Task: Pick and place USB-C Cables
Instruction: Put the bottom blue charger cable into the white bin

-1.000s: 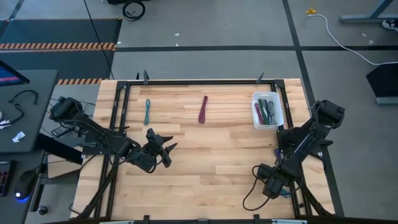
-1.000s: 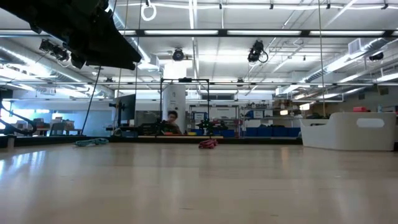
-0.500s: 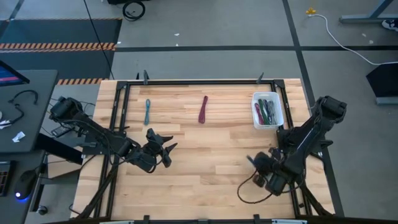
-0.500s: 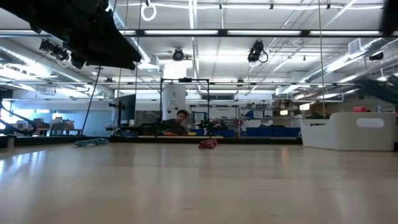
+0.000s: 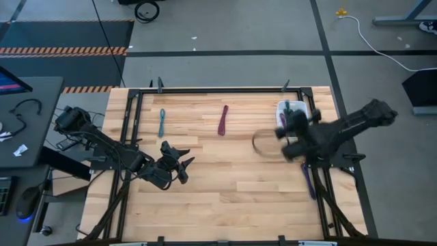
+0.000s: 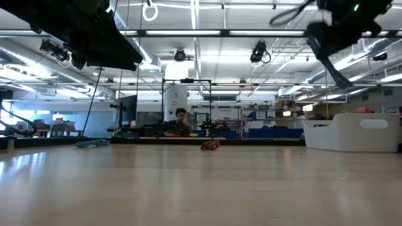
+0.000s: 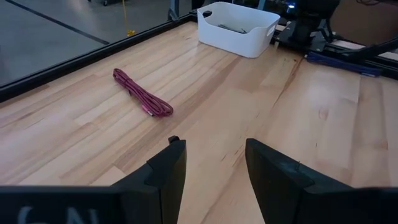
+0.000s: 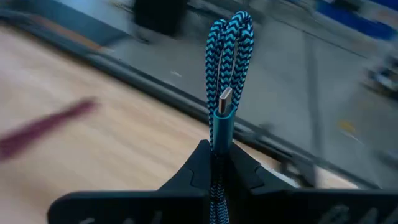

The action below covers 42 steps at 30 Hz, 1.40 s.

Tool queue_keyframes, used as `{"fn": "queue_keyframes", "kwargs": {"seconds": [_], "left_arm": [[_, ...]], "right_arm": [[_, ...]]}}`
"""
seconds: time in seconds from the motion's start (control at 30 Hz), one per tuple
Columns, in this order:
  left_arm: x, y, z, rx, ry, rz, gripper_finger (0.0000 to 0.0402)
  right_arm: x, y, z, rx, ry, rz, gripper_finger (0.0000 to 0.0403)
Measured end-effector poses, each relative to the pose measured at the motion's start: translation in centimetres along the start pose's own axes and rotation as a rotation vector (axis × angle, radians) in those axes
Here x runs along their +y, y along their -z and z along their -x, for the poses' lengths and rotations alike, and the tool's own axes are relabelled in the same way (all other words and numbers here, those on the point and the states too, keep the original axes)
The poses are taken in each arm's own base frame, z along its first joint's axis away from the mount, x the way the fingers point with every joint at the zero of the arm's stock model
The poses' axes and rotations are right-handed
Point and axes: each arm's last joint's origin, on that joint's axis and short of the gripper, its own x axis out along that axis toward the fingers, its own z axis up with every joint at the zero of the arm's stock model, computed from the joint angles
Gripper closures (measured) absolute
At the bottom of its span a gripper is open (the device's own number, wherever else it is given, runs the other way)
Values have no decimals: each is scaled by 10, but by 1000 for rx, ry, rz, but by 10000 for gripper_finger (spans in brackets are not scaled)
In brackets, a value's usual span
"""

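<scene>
Your left gripper (image 7: pixel 208 171) hangs with fingers apart over the tabletop's (image 5: pixel 225 184) left-middle, grasping nothing. Beyond it, 2 cables lie toward the far edge: a teal cable (image 5: pixel 162 122) left, a maroon cable (image 5: pixel 222 119) mid-table. Your right gripper (image 8: pixel 216 163) is clamped on a blue cable (image 8: pixel 225 62), beside the white bin (image 5: pixel 305 127) at the far right corner. Other cables (image 5: pixel 294 124) lie inside the bin, partly hidden by the arm.

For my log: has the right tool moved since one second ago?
Yes. The right tool swung from the table's near right edge up beside the white bin.
</scene>
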Motion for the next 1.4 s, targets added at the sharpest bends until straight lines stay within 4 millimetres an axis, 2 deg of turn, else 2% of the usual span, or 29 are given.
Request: {"fn": "queue_keyframes", "kwargs": {"seconds": [0.1, 0.17, 0.4, 0.57, 0.7, 1.07, 1.27, 1.4], "left_arm": [[0, 0, 0, 0, 0, -1, 230], [0, 0, 0, 0, 0, -4, 230], [0, 0, 0, -1, -1, -9, 230], [0, 0, 0, -2, -1, -8, 230], [0, 0, 0, -1, -1, -8, 230], [0, 0, 0, -2, -1, -8, 230], [0, 0, 0, -2, -1, -5, 230], [0, 0, 0, -2, -1, -4, 230]], "right_arm": [[-15, 10, -29, 114, 120, -31, 385], [-19, 18, -46, 171, 141, -68, 385], [-16, 37, -101, 347, -15, -115, 385], [-29, 44, -129, 514, -4, -209, 385], [-34, 47, -142, 603, -31, -248, 385], [-33, 54, -165, 690, -16, -281, 365], [-32, 56, -167, 711, -20, -234, 350], [-35, 43, -162, 680, -41, -235, 324]]}}
